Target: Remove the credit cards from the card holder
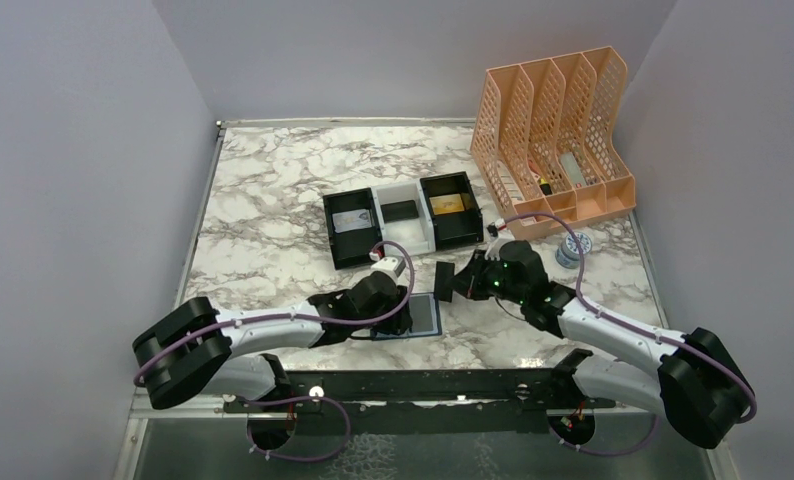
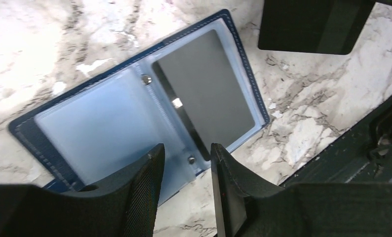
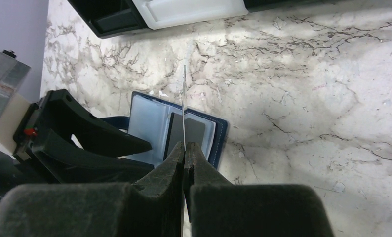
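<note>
1. Gripping one dark card [image 3: 184,98] edge-on, my right pincer [image 3: 185,148] has its jaws pressed flat together on the thin plastic. It holds the card up just beside the card holder.
2. My left pincer [image 2: 186,150] hangs over the holder's near edge with its jaws partly apart. Nothing sits between its two black fingers [image 2: 139,197], whose inner pads have a fine mesh texture.
3. One card holder [image 2: 100,118] lies open and flat on the veined marble table [image 1: 273,190], near the front edge. It has a navy stitched cover, two cloudy pale-blue pockets and two small metal studs along the fold.
4. One matt grey card [image 2: 209,94], a rectangle with rounded corners, sits in the pocket nearer my right pincer.
5. One tray [image 1: 413,240] stands behind the holder, with three compartments: black, white, black. The left one holds a silver-grey card [image 1: 351,222], the middle a dark flat rectangle [image 1: 400,211] and the right a gold-yellow card [image 1: 447,204].
6. One peach file rack [image 1: 553,130] with lattice walls fills the far right corner.
</note>
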`<state>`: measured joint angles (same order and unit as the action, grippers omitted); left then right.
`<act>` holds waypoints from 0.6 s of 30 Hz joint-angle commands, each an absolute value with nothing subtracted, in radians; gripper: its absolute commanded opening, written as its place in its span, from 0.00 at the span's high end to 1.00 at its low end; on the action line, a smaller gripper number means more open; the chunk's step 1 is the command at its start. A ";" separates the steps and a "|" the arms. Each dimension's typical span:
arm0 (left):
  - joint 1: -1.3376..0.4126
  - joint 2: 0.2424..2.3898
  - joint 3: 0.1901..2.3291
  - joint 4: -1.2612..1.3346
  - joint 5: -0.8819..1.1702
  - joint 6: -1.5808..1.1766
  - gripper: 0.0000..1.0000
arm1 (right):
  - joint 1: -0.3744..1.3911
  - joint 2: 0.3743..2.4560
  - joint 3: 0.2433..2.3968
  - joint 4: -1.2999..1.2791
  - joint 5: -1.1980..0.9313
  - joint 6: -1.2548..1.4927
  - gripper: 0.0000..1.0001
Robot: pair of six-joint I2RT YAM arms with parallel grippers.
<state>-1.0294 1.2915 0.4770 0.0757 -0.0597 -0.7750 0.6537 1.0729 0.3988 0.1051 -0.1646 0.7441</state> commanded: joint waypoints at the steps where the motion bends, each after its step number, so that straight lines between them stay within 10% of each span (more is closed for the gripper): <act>1: -1.023 1.241 0.479 -0.052 -0.180 -0.776 0.59 | 0.656 1.079 0.430 0.080 -0.111 0.698 0.99; 11: -1.022 1.127 0.486 -0.082 -0.185 -0.763 0.57 | 0.656 1.079 0.520 0.107 -0.131 0.517 0.99; 18: -0.954 0.965 0.519 -0.183 -0.159 -0.674 0.17 | 0.656 1.081 0.532 0.260 -0.181 0.351 0.99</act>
<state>-1.0119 1.0355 0.4786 -0.1059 -0.1581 -0.7406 0.6537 1.0855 0.4999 0.1410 -0.1509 0.4808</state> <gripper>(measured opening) 0.703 0.015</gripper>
